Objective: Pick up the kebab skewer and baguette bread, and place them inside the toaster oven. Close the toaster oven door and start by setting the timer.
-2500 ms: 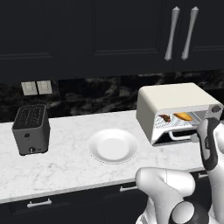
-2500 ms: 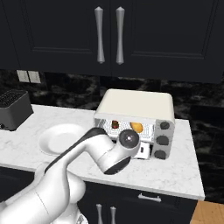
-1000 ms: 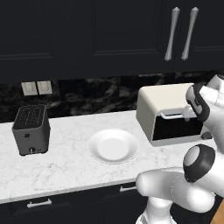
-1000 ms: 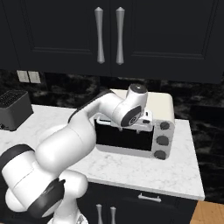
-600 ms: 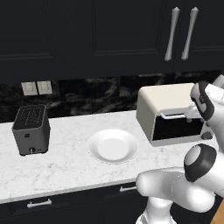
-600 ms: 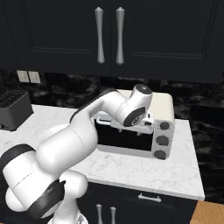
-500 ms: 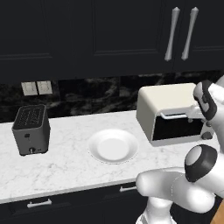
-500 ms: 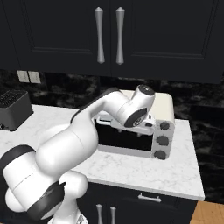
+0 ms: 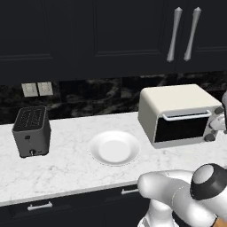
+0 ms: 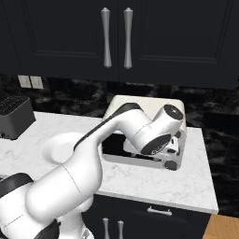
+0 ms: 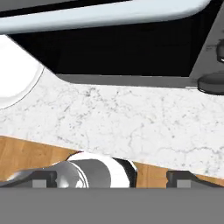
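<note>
The cream-white toaster oven (image 9: 175,99) stands on the counter at the right. Its dark glass door (image 9: 181,128) is shut, with the silver bar handle (image 9: 186,116) across the top. The kebab skewer and the baguette bread are hidden from view. My gripper (image 9: 220,122) hovers at the oven's right end, by the dark knobs (image 9: 209,137). In the hand view the gripper (image 11: 113,177) is open, its fingertips (image 11: 181,177) wide apart with nothing between them. That view looks at the door (image 11: 113,52), the handle (image 11: 100,15) and the knobs (image 11: 214,83).
A white plate (image 9: 114,147) lies on the marble counter (image 9: 66,170) left of the oven, and a dark slot toaster (image 9: 31,131) stands at the far left. Black cabinets with silver handles (image 9: 174,33) hang above. My arm (image 10: 116,130) crosses the oven front.
The oven door, open with the food on the rack in the earliest frames, is now shut. My hand has moved from the door handle rightwards to the knob panel, jaws widening.
</note>
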Available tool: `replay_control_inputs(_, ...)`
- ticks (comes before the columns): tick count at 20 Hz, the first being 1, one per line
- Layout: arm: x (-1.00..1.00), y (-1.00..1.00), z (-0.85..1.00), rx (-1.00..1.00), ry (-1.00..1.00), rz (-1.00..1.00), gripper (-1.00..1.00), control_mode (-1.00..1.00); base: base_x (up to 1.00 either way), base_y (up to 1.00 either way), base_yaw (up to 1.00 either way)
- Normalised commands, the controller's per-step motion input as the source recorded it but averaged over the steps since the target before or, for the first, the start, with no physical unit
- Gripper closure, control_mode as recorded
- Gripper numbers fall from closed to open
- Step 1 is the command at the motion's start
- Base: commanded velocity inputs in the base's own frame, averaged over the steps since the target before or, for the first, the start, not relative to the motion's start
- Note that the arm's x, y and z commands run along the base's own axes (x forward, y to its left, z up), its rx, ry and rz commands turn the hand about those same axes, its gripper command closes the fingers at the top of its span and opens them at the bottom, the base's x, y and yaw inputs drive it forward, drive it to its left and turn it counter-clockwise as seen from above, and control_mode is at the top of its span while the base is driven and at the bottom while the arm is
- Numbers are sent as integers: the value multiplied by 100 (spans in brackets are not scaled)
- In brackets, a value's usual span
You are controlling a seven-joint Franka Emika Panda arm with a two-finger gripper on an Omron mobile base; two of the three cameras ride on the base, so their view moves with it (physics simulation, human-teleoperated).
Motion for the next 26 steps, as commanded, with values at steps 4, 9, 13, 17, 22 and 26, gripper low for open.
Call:
replay_control_inputs(4,-75,-62,0,0,-26,38,-100,-100,0,0,0)
replay_control_inputs(9,-28,-69,0,0,-34,53,-100,-100,0,0,0)
replay_control_inputs(13,-21,-64,0,-1,-45,62,-100,-100,0,0,0)
replay_control_inputs(17,18,-20,0,0,-43,53,-100,-100,0,0,0)
replay_control_inputs(22,42,-2,0,0,-39,25,-100,-100,0,0,0)
replay_control_inputs(26,42,18,-6,0,-43,-5,-100,-100,0,0,0)
